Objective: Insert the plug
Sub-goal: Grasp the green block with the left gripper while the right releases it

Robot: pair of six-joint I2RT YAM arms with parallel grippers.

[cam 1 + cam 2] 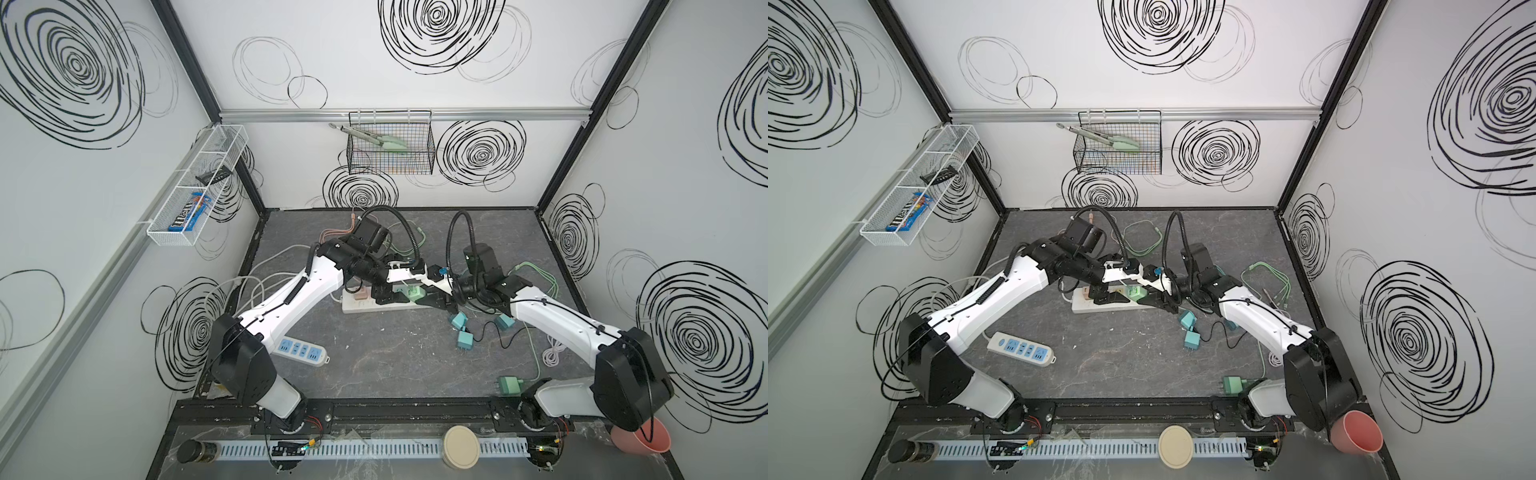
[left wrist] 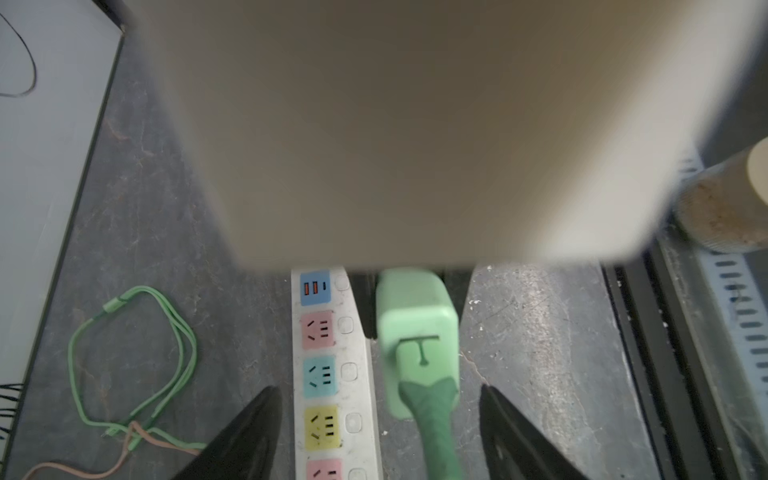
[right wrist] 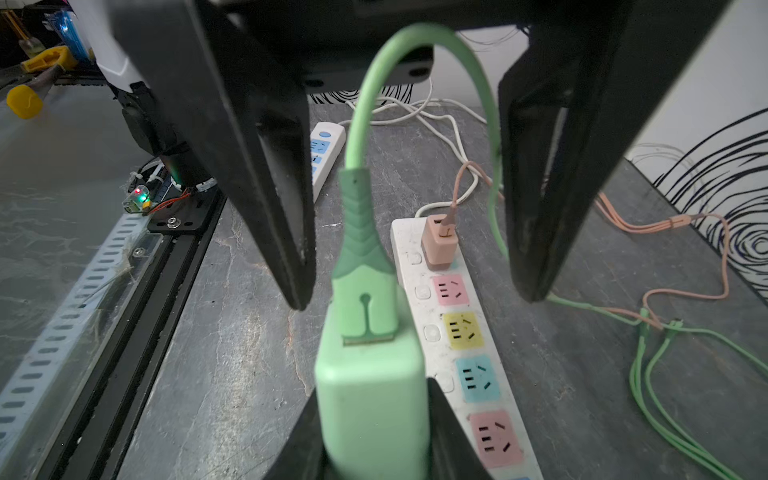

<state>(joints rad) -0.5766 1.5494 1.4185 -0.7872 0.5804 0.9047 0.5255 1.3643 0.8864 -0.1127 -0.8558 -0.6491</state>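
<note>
Blurred pale casing (image 2: 415, 124) fills most of the left wrist view, right against the lens. Beyond it is the green plug (image 2: 415, 332), a blocky charger with a green cable (image 2: 436, 436) running out of its back.

The right hand (image 3: 374, 395) is clamped on the green plug (image 3: 365, 424), with one black finger pressed to each flat side of the block. The plug is not yet in a socket. It is held in the air well above the white power strip (image 3: 440, 357), between that hand's fingers.

The left hand (image 3: 415, 299) stands wide and grips nothing. Its fingertips (image 3: 291, 270) point down on either side of the cable's connector (image 3: 363, 303), clear of it, and the cable loops up between them. Past the left hand's fingers, a pink adapter (image 3: 440, 245) is plugged into the strip's far end.

In both top views the two hands meet tip to tip over the strip, with the plug (image 1: 415, 295) (image 1: 1138, 294) between them. A few teal adapters (image 1: 459, 321) lie loose on the tabletop (image 1: 395, 365), near the right hand's wrist.
</note>
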